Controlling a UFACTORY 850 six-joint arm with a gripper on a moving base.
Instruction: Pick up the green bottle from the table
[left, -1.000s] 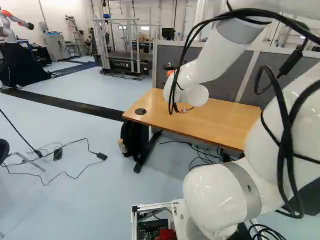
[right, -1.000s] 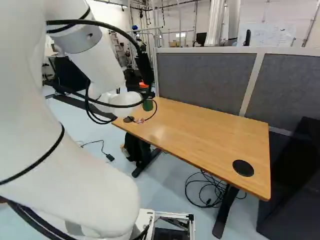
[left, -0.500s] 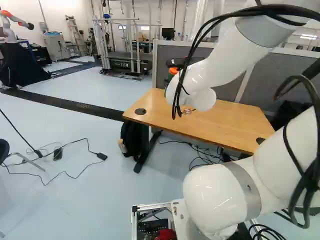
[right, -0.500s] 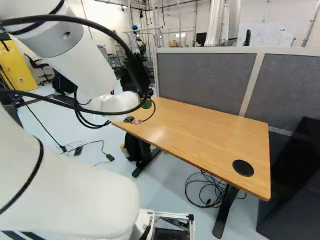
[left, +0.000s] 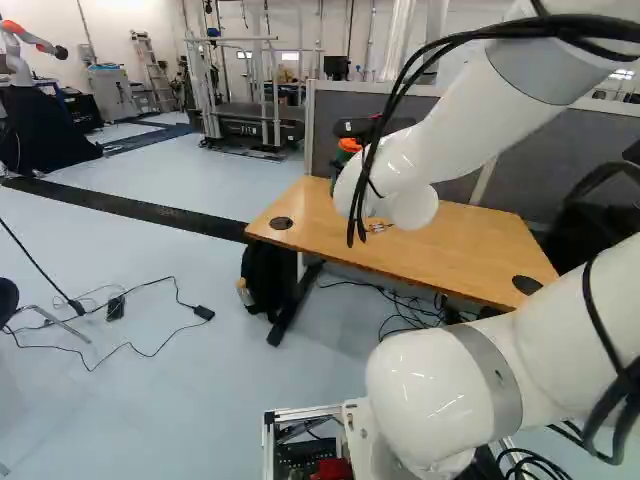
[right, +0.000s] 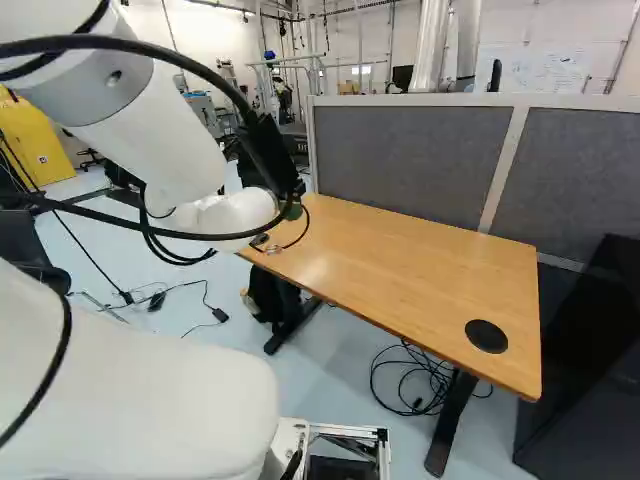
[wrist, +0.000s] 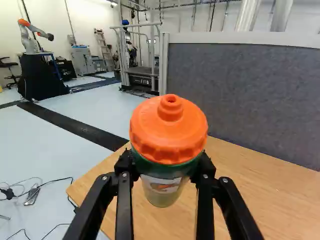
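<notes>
In the left base view, from left to right:

- Another robot (left: 22, 45), white with orange joints, stands at the far left.
- A pale metal frame machine (left: 268, 90) follows; its print is partly legible.
- A black fabric bag (left: 264, 280) is partly hidden by the table end.
- A rectangular table with a light wood top (left: 440, 245) and dark legs comes next.
- A green bottle with an orange screw lid (left: 349, 145) is at the table's left end, mostly hidden by the white arm (left: 440, 390).
- The black two-finger gripper (left: 357, 127) is largely obscured behind the wrist.
- A small red-and-white item (left: 379, 228) shows beside the wrist, too small to identify.

In the right base view, from left to right:

- The arm is cut off by the view's edge; only a small green part of the bottle shows past it.
- The grey fabric partition (right: 410, 160) stands behind the table.
- White sheets (right: 545, 68) on the wall carry writing too small to read.

In the wrist view, the gripper (wrist: 164, 167) is closed on the green bottle, one finger at each side below the lid. The bottle is above the wood top; contact between base and surface cannot be determined. Its pale label (wrist: 161, 184) bears an orange mark and is below the green band. The finger pads are concealed.
</notes>
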